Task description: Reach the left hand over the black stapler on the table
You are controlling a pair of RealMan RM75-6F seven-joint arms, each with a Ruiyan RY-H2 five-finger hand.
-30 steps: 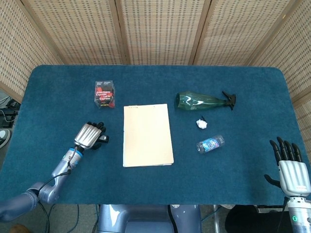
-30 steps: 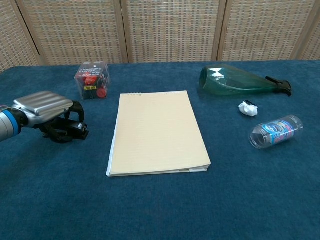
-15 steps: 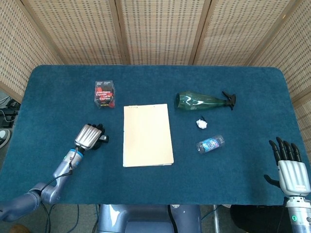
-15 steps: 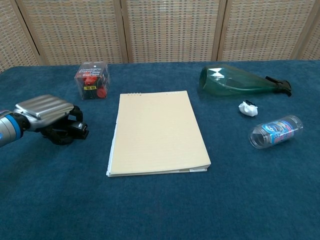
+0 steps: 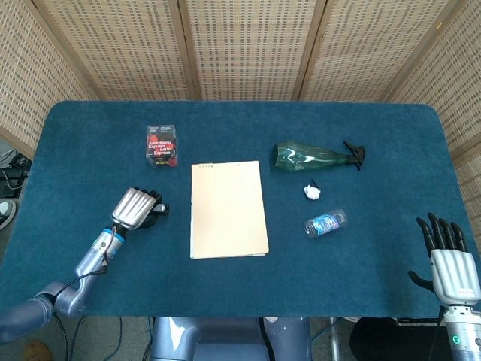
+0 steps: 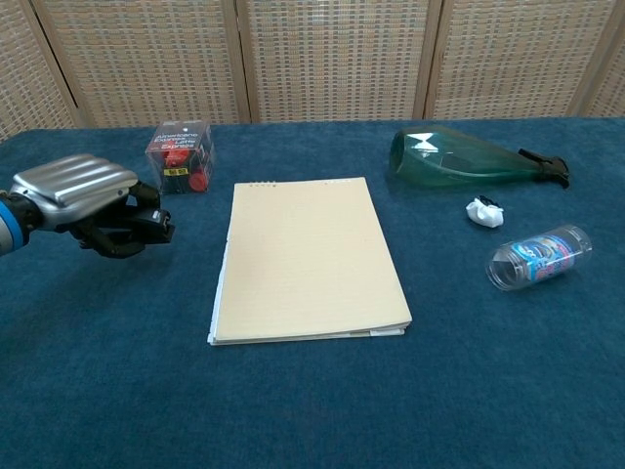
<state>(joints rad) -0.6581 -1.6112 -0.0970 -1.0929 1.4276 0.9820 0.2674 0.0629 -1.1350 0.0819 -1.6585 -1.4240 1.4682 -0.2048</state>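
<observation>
The black stapler (image 5: 157, 210) (image 6: 154, 223) is mostly hidden under my left hand (image 5: 136, 210) (image 6: 83, 198), left of the notepad. My fingers curl around it and hold it slightly off the blue cloth; only its black front end shows past the fingers. My right hand (image 5: 449, 257) hovers at the table's near right corner in the head view, fingers spread and holding nothing. The chest view does not show it.
A cream notepad (image 5: 228, 208) (image 6: 308, 256) lies mid-table. A clear box with red contents (image 5: 161, 144) (image 6: 181, 156) stands behind the left hand. To the right lie a green bottle (image 5: 312, 156) (image 6: 459, 157), a white crumpled scrap (image 5: 312, 192) (image 6: 483, 211) and a small clear bottle (image 5: 325, 222) (image 6: 538, 256).
My left hand has closed around the stapler and risen a little with the stapler in it. The right hand has stayed still.
</observation>
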